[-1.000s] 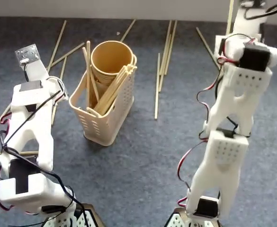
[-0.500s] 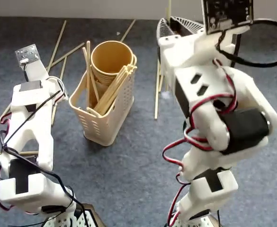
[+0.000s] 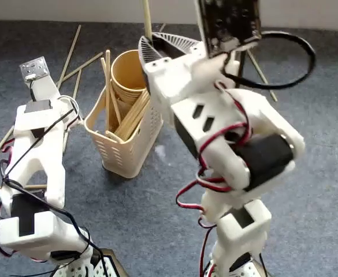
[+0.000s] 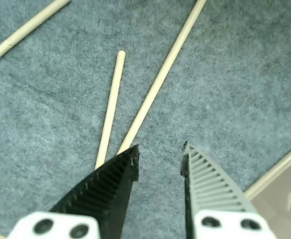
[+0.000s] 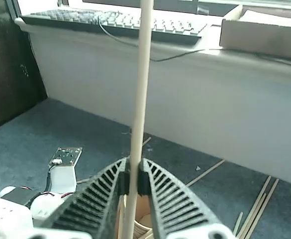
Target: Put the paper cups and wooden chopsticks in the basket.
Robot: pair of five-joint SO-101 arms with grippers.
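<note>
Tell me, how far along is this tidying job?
Done: stacked paper cups and several chopsticks stand in the basket. In hand: the right gripper is shut on one chopstick, held upright over the basket. Left: loose chopsticks lie scattered around it; the left gripper hangs open over two of them.

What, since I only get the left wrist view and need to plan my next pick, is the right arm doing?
Observer: The right gripper is shut on a wooden chopstick, which it holds upright.
Operator: Where is that relative to the basket?
Observer: In the high view it appears over the far rim of the basket, next to the cups; I cannot tell how high above it.
Operator: What is already inside?
Observer: Stacked paper cups and a bundle of chopsticks leaning beside them.
</note>
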